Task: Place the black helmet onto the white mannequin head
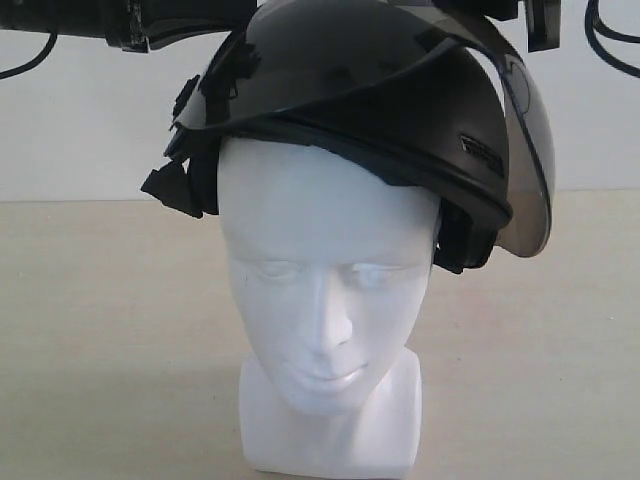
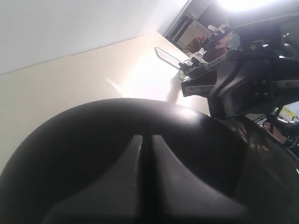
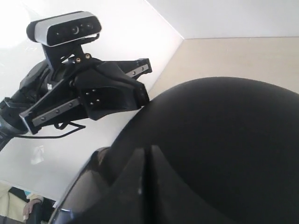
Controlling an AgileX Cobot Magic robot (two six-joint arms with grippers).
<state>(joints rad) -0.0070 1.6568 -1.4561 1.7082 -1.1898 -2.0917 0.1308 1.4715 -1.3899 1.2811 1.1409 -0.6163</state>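
Observation:
The black helmet (image 1: pixel 350 100) sits on top of the white mannequin head (image 1: pixel 320 290), tilted, with its rim lower on the right. Its smoke visor (image 1: pixel 525 150) hangs beside the head on the right, not over the face. Straps and padding (image 1: pixel 180 190) dangle at the left. In the left wrist view my left gripper (image 2: pixel 144 137) is shut, its tips against the helmet shell (image 2: pixel 70 154). My right gripper (image 3: pixel 145 148) is likewise shut, its tips on the shell (image 3: pixel 224 140). Nothing shows between either pair of jaws.
The head stands on a beige table (image 1: pixel 100 330) before a white wall. Parts of both arms (image 1: pixel 150 20) and cables cross the top of the exterior view. The other arm's gripper body (image 3: pixel 107 93) hovers close over the helmet.

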